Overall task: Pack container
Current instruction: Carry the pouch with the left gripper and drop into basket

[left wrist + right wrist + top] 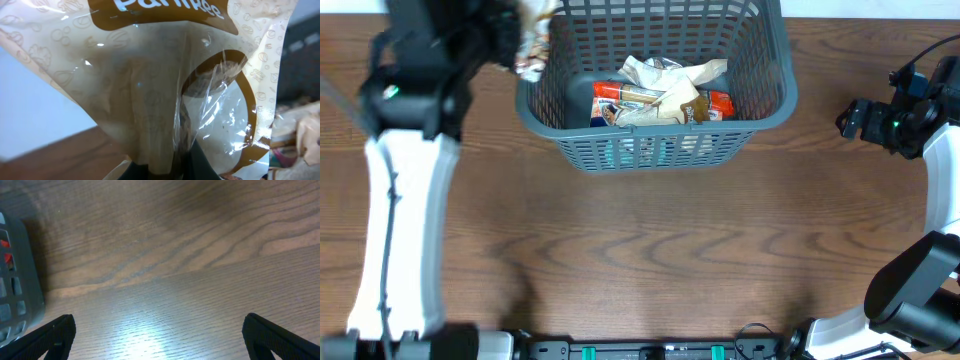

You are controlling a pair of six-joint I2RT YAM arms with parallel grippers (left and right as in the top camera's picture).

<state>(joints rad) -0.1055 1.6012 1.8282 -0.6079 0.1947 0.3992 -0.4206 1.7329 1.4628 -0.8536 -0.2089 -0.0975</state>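
As the overhead shows, the container (655, 150) sits on the tabletop (640, 260), a bag (533, 45) above its left rim. Left wrist: left pincer (167, 167) grips that bag. Right wrist: right pincer (157, 330) gapes beside the container. Released now, the bag might snag the rim.

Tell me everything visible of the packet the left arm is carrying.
The packet is crinkly glossy plastic, cream with brown doodles, a brown label with white lettering cut off at the top, and a clear round window ringed in brown. Its folds gather down into the left pincer, which seems to grip it. Overhead, it is by the left rim of the container, left of the wrappers inside; contact with the rim cannot be told.
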